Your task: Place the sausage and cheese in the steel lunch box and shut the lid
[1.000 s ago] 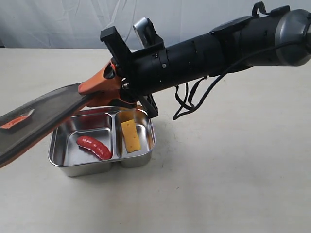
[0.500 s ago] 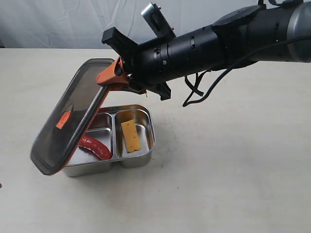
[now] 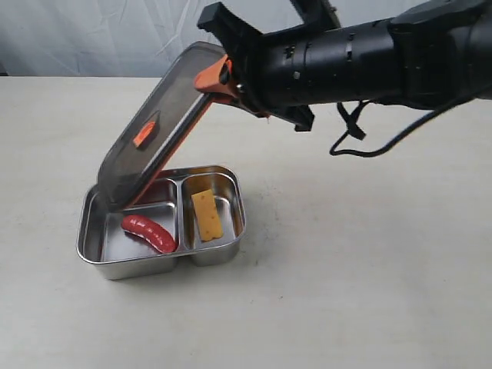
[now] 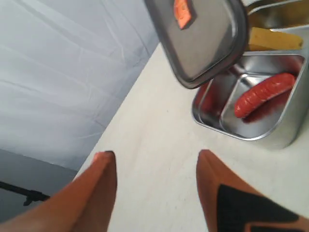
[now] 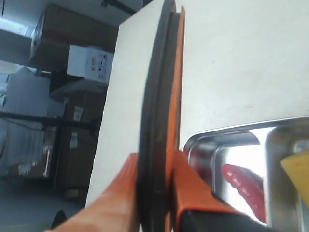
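Sausage and cheese lie in separate lunch box compartments; tilted lid is held clear of its rim.

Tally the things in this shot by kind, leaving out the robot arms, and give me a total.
food: 2, sausage and cheese
lunch box: 1
lid: 1
total: 4

The black cylindrical arm carries looping black cables and ends in orange pincer fingers.
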Tool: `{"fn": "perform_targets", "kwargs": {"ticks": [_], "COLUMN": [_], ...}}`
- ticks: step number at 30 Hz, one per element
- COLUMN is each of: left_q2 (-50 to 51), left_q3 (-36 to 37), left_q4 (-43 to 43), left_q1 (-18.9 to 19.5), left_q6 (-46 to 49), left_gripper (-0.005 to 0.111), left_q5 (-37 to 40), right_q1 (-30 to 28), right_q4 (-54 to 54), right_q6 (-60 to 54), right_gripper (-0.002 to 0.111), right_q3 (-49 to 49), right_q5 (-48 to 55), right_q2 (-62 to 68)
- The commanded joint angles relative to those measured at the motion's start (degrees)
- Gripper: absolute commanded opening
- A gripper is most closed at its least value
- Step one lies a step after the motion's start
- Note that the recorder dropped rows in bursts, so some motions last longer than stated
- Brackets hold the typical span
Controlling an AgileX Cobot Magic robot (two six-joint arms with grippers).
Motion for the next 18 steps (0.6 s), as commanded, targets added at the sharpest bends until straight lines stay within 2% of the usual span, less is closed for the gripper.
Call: {"fn": "perform_targets", "kwargs": {"ticks": [1, 5, 18], "left_q2": [-1.79, -2.25, -2.36], "left_q3": [-0.30, -0.30, -0.30], "left_q4": [1.77, 1.60, 1.19], "left_q1": [-0.49, -0.49, -0.49], "left_q6": [-8.46, -14.16, -23.10], "left_gripper": [0.049, 0.049, 0.049], "left_q5": [-3.74, -5.53, -7.69], "right_q1": [-0.14, -0.02, 6.18], "right_q4": [5.08, 13.66, 13.66], "right_q6": [-1.63, -8.93, -10.13], "right_gripper": [0.000, -0.001, -0.001], "right_q3": [5.81, 9.92, 10.08], "right_q5": [-5.84, -6.94, -10.70], "right_q2": [-4.90, -6.73, -7.54]}}
